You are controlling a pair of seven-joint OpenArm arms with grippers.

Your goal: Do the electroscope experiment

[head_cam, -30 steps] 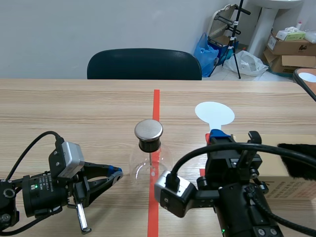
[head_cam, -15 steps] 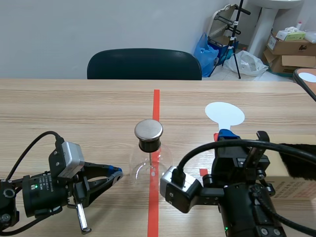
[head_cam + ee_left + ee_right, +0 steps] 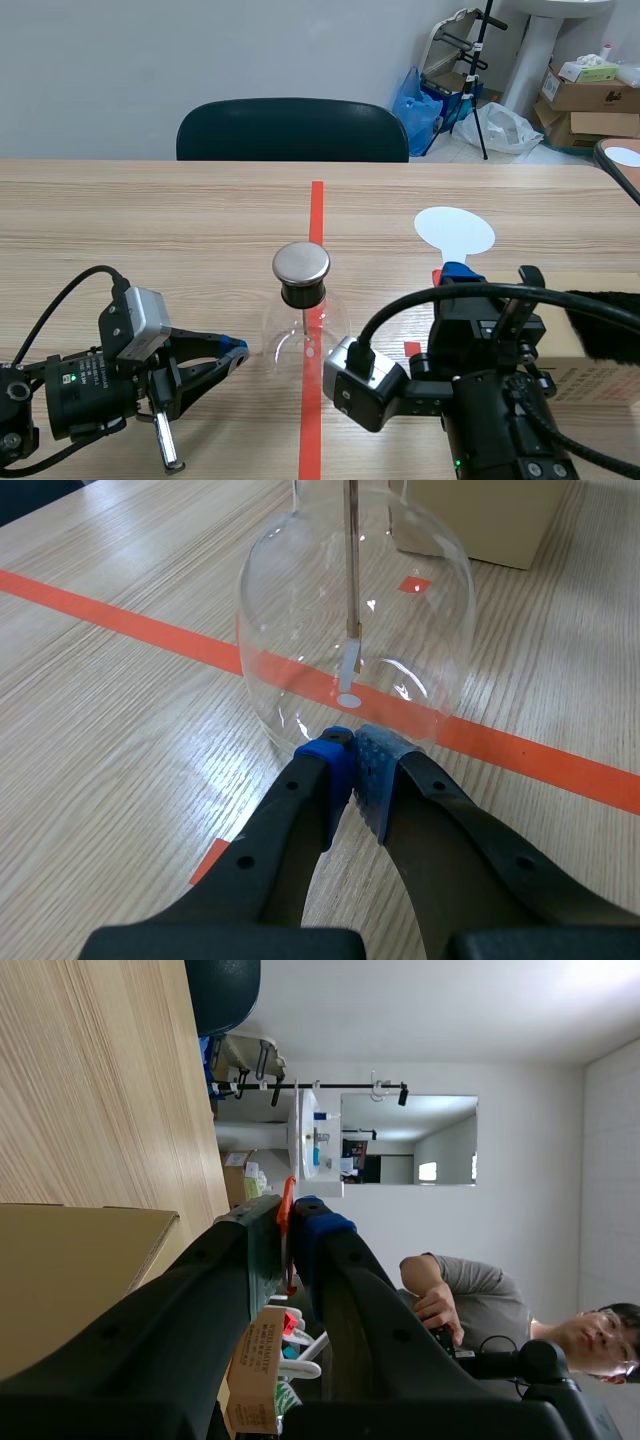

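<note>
Rightward went the right gripper (image 3: 460, 272) over the last second, then it held still, clamped on the handle of a white paddle (image 3: 455, 231). The left gripper (image 3: 352, 748) lay closed on nothing, its tips just beside the glass of the electroscope (image 3: 302, 290), which stood mid-table on the red tape line (image 3: 317, 210).

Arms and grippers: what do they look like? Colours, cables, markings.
Left arm and right arm are black. Left gripper: two thick black fingers, blue dotted pads. Right gripper: same fingers, one pad blue, one grey-green. Each wrist carries a silver-grey camera box with a thick black cable looping off it.
</note>
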